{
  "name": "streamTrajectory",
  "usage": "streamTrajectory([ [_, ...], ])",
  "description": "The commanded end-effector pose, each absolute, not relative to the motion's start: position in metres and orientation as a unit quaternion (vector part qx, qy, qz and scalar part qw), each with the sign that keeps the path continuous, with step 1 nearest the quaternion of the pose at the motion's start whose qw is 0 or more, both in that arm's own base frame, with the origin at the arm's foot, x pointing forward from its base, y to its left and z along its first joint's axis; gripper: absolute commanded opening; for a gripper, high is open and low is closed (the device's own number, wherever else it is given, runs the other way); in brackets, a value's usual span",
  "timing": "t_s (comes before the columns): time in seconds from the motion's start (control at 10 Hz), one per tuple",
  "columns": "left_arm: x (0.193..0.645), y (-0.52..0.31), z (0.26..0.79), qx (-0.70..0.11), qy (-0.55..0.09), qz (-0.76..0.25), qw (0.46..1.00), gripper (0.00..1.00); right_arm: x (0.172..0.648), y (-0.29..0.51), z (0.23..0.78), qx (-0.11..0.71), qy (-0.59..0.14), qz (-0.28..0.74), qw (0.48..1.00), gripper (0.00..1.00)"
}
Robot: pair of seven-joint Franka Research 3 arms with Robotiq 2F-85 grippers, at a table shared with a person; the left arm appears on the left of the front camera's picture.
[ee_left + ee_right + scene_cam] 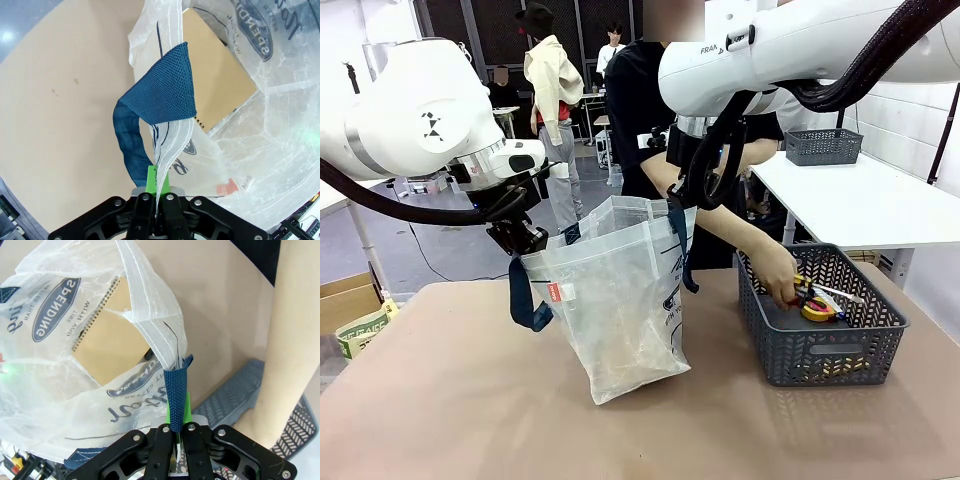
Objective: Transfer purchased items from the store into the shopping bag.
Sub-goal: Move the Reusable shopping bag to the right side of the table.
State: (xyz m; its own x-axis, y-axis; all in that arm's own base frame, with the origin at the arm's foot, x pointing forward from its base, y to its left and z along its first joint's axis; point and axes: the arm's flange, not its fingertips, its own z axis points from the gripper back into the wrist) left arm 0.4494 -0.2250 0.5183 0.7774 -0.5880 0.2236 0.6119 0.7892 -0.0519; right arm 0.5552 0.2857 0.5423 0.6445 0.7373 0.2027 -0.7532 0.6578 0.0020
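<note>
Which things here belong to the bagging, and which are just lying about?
Job: shopping bag, left gripper and right gripper shut on it, tan notebook inside, dark basket, yellow item, person's hand.
Lying about: far basket, white table, cardboard box.

The right gripper [176,429] pinches the bag [55,405] rim and its navy strap [177,390]. A tan notebook [112,342] lies inside. A person's arm [292,340] crosses above the basket [232,397].

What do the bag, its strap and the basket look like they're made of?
Bag: thin translucent white plastic film with a slight sheen; it crinkles, and the notebook shows through it. Strap: navy woven webbing, matte, with a coarse weave visible. Basket: dark grey plastic, probably moulded, matte, with stiff openwork walls.
</note>
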Motion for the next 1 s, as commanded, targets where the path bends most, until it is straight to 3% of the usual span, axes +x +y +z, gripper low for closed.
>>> streamTrajectory([
  [0.0, 0.4490, -0.2239, 0.5182, -0.061, -0.097, -0.319, 0.941, 0.00, 0.5552, 0.2844, 0.5426, 0.043, -0.093, 0.405, 0.909, 0.00],
  [0.9, 0.4490, -0.2239, 0.5182, -0.061, -0.097, -0.319, 0.941, 0.00, 0.5552, 0.2844, 0.5426, 0.043, -0.093, 0.405, 0.909, 0.00],
])
